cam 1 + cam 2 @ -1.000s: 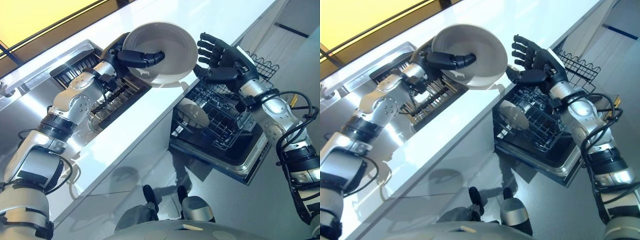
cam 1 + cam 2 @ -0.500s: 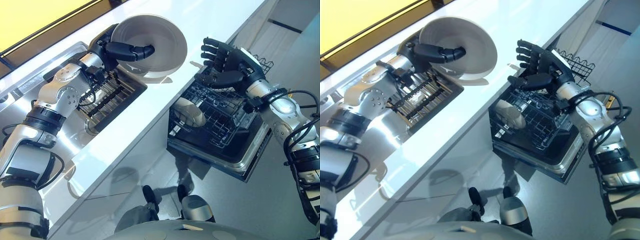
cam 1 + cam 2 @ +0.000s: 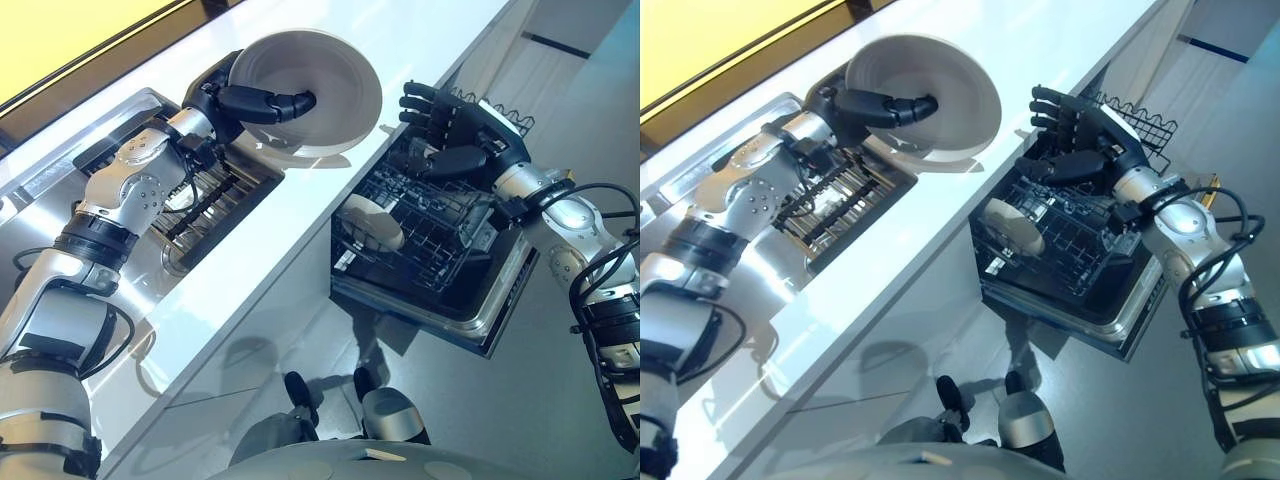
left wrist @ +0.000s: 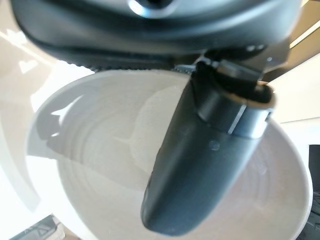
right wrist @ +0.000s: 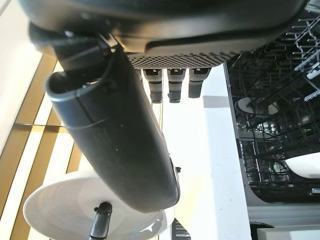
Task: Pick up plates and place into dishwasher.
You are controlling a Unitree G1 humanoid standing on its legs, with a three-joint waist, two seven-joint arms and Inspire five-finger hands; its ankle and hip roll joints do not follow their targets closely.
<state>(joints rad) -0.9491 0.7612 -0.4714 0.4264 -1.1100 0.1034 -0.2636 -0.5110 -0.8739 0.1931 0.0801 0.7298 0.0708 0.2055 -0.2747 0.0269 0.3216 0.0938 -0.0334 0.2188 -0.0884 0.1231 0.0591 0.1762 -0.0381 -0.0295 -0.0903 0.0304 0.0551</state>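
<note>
White kitchen surface (image 3: 300, 215), long and glossy, with a sink (image 3: 215, 195) sunk into it near its far edge; a metal drying grid is seen inside the sink. Below the near edge, an open dishwasher (image 3: 490, 320) is recorded, its dark wire rack (image 3: 440, 230) pulled out over the floor.

Item 1: plate (image 3: 325, 85), white, deep-sided and almost bowl-like. It is held raised and tilted above the surface, beside the sink's corner, apart from the surface itself. Its hollow is turned toward the camera.

Item 2: left hand (image 3: 250, 100). The rim of the plate is pinched: the thumb (image 4: 200, 165) is laid inside the hollow, and the fingers are judged to be curled behind the rim, though they are hidden by the plate. The grip at one edge is judged to leave the opposite edge free for a handover.

Item 3: right hand (image 3: 1080, 140). It is held over the rack's far corner, fingers (image 3: 1050, 105) spread and straight, nothing held. The palm is turned toward the plate, with a clear gap between the fingers and the plate's nearest edge. This posture is judged to be a readiness to receive the plate, since the dishwasher lies on the right arm's side.

Item 4: white dish (image 3: 372, 222), already standing in the rack near its front corner.

Status: plate lifted, not yet placed in the rack.
</note>
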